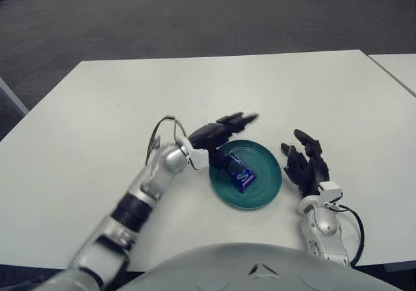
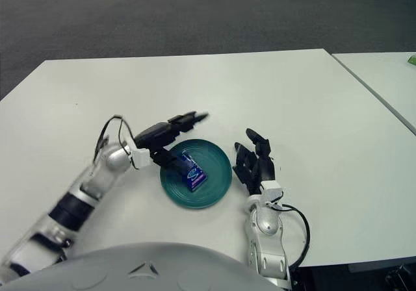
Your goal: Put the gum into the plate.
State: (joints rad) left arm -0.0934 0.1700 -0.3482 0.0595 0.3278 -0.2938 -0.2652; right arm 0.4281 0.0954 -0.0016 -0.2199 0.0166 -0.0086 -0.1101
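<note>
A blue gum pack (image 1: 240, 172) lies inside the teal plate (image 1: 260, 190) near the table's front edge; it also shows in the right eye view (image 2: 191, 171). My left hand (image 1: 224, 135) is over the plate's left rim with its fingers spread, holding nothing, its thumb still over the gum's upper-left end. My right hand (image 1: 305, 164) rests on the table just right of the plate, fingers relaxed and empty.
The white table (image 1: 195, 89) stretches far back and to both sides. A second white table (image 1: 396, 67) stands at the right. A cable loops off my left wrist (image 1: 162, 132).
</note>
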